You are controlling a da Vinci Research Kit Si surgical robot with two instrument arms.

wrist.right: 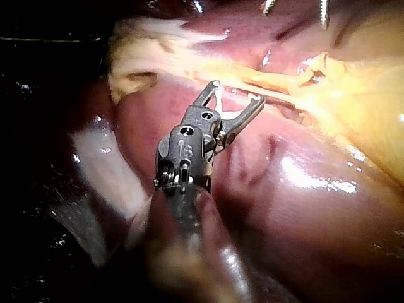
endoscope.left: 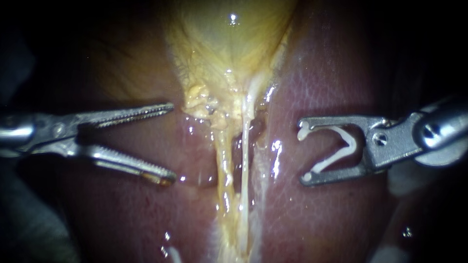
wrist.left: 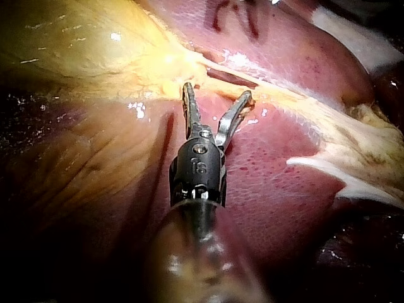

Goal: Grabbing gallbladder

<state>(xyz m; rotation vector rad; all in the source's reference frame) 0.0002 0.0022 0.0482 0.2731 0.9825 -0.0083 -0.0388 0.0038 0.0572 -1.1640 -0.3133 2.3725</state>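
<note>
Pincer of left instrument [endoscope.left: 168, 141] stands spread by the gallbladder [endoscope.left: 229, 46]; right instrument [endoscope.left: 303, 153] pinches a clip [endoscope.left: 349, 144] (white).

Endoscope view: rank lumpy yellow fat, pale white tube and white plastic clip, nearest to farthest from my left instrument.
1. Lumpy yellow fat, just ahead of the left instrument.
2. Pale white tube, mid-view.
3. White plastic clip, in the right instrument.
</note>
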